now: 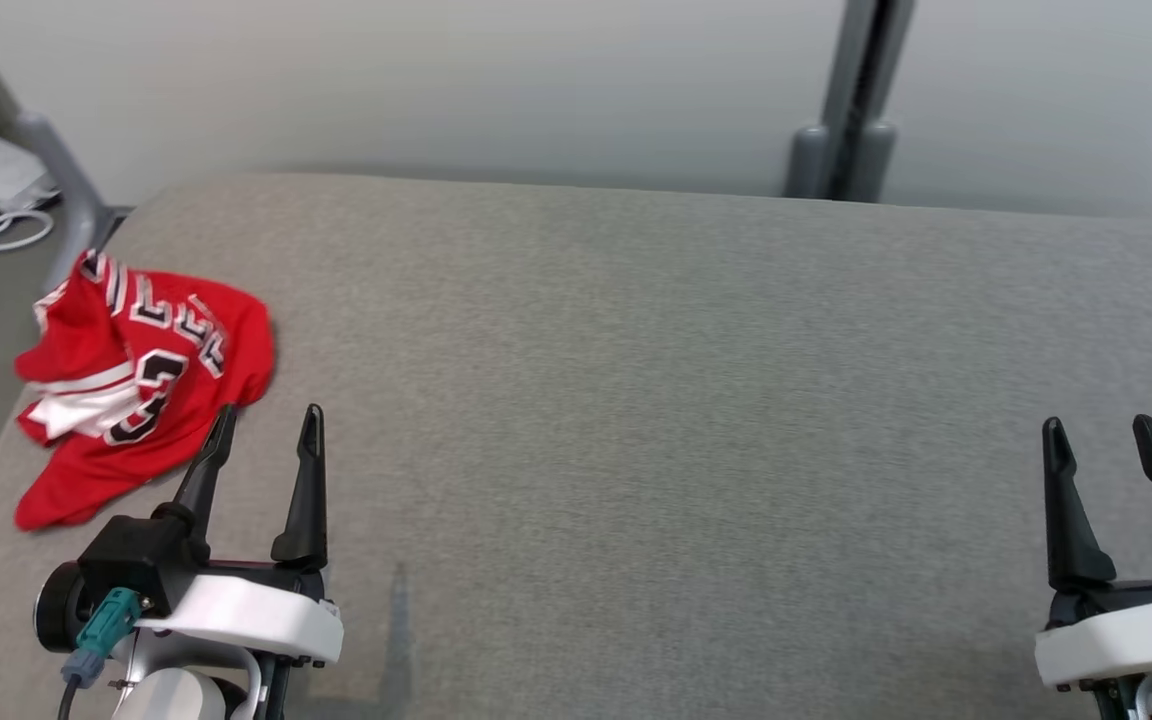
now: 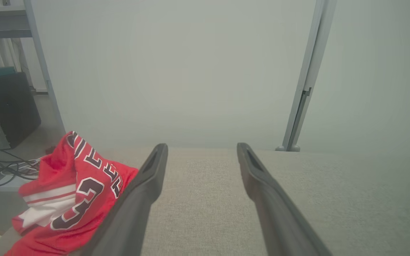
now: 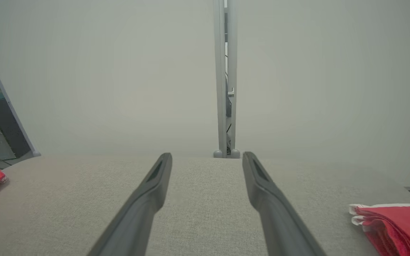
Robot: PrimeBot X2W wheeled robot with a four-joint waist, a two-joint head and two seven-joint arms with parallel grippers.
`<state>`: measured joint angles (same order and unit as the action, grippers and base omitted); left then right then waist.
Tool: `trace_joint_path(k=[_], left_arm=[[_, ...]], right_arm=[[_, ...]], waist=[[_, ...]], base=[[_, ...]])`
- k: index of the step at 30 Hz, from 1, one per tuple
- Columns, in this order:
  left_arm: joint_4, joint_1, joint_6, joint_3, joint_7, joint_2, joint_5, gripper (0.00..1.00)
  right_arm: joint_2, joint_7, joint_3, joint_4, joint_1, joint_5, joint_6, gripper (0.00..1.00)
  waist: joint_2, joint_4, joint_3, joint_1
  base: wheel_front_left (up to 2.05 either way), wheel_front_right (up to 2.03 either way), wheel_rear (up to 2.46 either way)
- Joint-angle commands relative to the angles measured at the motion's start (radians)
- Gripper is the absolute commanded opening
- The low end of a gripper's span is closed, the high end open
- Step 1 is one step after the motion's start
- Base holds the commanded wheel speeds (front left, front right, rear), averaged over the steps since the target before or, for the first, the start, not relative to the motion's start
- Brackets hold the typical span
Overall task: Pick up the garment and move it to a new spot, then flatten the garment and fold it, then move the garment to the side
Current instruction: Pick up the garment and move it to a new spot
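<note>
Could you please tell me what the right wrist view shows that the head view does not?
Right wrist view adds: a layered red cloth with white edging, at its lower right. Head view adds: the open left gripper, at its lower left. Both share: the crumpled red jersey, the open right gripper, the grey padded surface and the grey post.

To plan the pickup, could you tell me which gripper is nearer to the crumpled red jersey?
Left. The left gripper sits right beside the crumpled red jersey; the right gripper is far off across the grey padded surface.
</note>
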<state>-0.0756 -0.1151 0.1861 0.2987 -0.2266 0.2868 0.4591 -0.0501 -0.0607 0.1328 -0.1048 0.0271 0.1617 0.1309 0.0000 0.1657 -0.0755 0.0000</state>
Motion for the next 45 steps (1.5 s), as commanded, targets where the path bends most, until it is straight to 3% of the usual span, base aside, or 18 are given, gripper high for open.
trace_joint_path(k=[1, 11, 18, 34, 40, 45], left_arm=[[-0.002, -0.017, 0.0, -0.005, -0.006, 0.001, 0.004, 1.0], [-0.021, -0.023, -0.008, -0.015, -0.027, -0.025, 0.008, 1.0], [-0.03, -0.023, -0.018, -0.021, -0.034, -0.045, 0.008, 1.0], [-0.034, -0.047, -0.029, -0.044, -0.038, -0.067, -0.012, 1.0], [-0.038, -0.159, -0.029, -0.088, -0.038, -0.064, -0.011, 1.0], [-0.158, -0.312, -0.062, -0.125, -0.014, -0.047, 0.031, 1.0]], right_arm=[[-0.002, 0.004, -0.004, -0.007, -0.013, -0.008, 0.0, 1.0], [-0.003, 0.019, -0.056, -0.016, -0.047, -0.009, 0.0, 1.0], [-0.003, 0.024, -0.066, -0.016, -0.062, -0.018, 0.0, 1.0], [-0.003, 0.034, -0.062, -0.03, -0.059, -0.025, 0.0, 1.0], [-0.003, 0.062, -0.073, -0.059, -0.089, -0.037, 0.0, 1.0], [-0.009, 0.091, -0.081, -0.093, -0.123, -0.06, 0.0, 1.0]], waist=[[0.0, 0.052, -0.018, 0.0], [0.0, 0.206, -0.039, 0.0], [0.0, 0.252, -0.043, 0.0], [0.0, 0.276, -0.052, 0.0], [0.0, 0.251, -0.11, 0.0], [0.0, 0.204, -0.191, 0.0]], base=[[0.0, 0.0, 0.0], [0.0, 0.0, 0.0], [0.0, 0.0, 0.0], [0.0, 0.0, 0.0], [0.0, 0.0, 0.0], [0.0, 0.0, 0.0]])
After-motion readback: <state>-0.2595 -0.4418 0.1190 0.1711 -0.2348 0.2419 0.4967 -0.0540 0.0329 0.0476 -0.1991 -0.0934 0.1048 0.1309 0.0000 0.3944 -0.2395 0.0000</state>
